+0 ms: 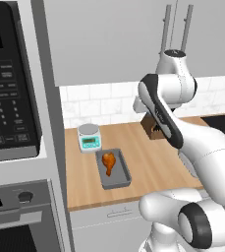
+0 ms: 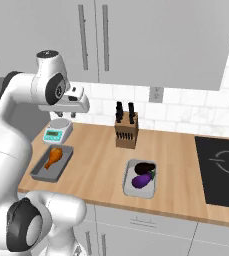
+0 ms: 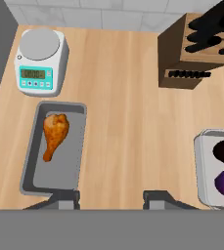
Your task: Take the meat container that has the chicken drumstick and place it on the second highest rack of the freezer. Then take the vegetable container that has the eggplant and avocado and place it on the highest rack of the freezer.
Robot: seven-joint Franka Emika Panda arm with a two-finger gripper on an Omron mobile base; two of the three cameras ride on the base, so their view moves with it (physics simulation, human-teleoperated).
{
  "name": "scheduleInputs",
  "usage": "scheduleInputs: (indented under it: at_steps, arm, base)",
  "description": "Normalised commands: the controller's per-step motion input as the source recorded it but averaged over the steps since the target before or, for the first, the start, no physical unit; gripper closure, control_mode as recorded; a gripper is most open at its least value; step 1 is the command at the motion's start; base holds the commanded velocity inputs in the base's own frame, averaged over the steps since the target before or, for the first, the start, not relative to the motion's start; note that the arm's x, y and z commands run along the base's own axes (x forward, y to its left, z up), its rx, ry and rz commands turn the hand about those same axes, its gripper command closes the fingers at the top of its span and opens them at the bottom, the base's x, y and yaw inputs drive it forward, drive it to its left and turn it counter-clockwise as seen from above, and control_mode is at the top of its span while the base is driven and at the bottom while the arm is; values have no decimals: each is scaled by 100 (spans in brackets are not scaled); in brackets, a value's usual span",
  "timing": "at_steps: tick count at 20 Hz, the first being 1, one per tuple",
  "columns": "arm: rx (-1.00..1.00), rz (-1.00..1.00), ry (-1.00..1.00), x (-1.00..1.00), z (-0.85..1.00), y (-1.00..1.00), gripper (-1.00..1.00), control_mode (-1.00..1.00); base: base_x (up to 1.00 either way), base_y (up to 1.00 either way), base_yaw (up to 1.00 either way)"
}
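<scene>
The meat container (image 3: 70, 163) is a grey tray on the wooden counter, with the orange-brown chicken drumstick (image 3: 54, 134) lying in it; it also shows at the counter's left (image 1: 122, 175) (image 2: 40, 173). The vegetable container (image 2: 128, 176) sits further right and holds the purple eggplant (image 2: 141, 181) and the dark avocado (image 2: 146, 168); its left part (image 3: 200, 166) reaches the hand view's right edge. My gripper (image 3: 111, 198) hangs well above the counter, open, with nothing between its fingers, just right of the meat container. The freezer and its racks are out of view.
A white kitchen scale (image 3: 39, 61) stands behind the meat container. A wooden knife block (image 2: 126, 131) sits by the tiled wall. A black cooktop (image 2: 221, 170) is on the right, and a black microwave and oven (image 1: 8, 88) are on the left. Wall cabinets (image 2: 136, 35) hang overhead.
</scene>
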Motion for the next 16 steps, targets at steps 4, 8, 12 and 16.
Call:
scheduleInputs:
  at_steps: [4,8,12,16]
  arm:
    - [0,0,0,-11,-1,11,-100,-100]
    - [-1,4,2,-34,-9,42,-100,-100]
    - [-3,7,6,-11,-11,46,-100,-100]
    - [0,15,8,0,-21,33,-100,-100]
  base:
    - [0,0,0]
    - [0,0,0]
    - [0,0,0]
    - [0,0,0]
